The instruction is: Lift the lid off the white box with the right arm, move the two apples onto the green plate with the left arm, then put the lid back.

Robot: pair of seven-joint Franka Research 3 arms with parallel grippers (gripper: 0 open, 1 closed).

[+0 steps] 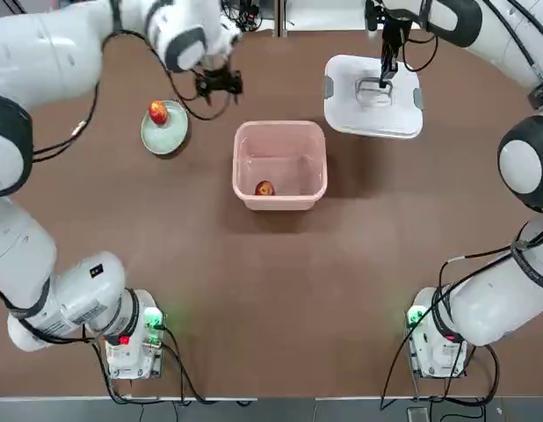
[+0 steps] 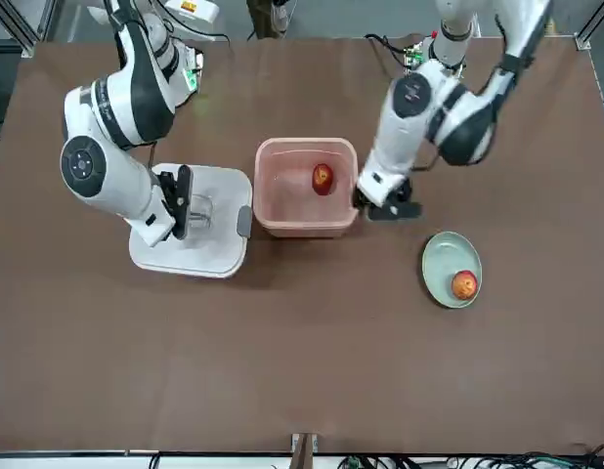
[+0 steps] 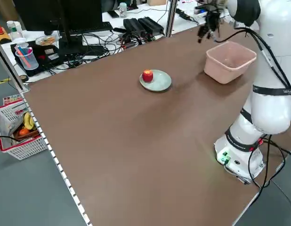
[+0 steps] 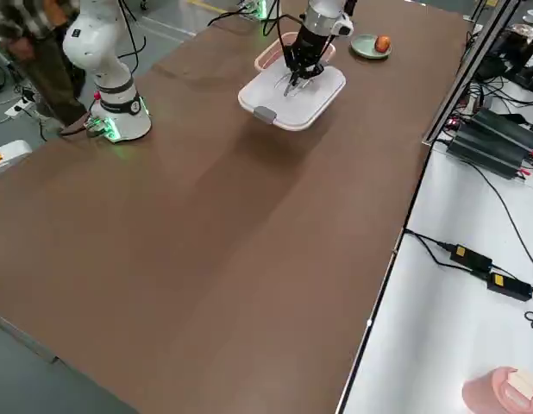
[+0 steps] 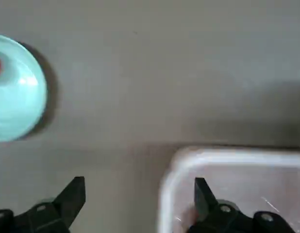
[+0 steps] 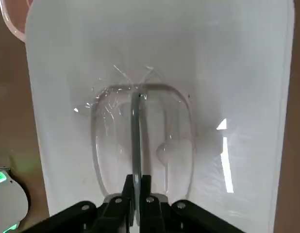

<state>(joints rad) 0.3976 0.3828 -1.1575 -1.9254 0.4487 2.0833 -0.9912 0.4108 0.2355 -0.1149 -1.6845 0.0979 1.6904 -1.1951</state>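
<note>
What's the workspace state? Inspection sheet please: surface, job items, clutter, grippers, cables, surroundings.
surface: matte brown tabletop, no spills seen
job items: open pale pink plastic tub, one red-yellow apple inside; another apple on round mint-green plate; white square lid off, beside tub
clutter: nothing seen on tabletop
grippers: black left gripper open, between plate and tub; black right gripper shut on lid's handle
cables: black, along both arms
surroundings: desk with monitor; person nearby
</note>
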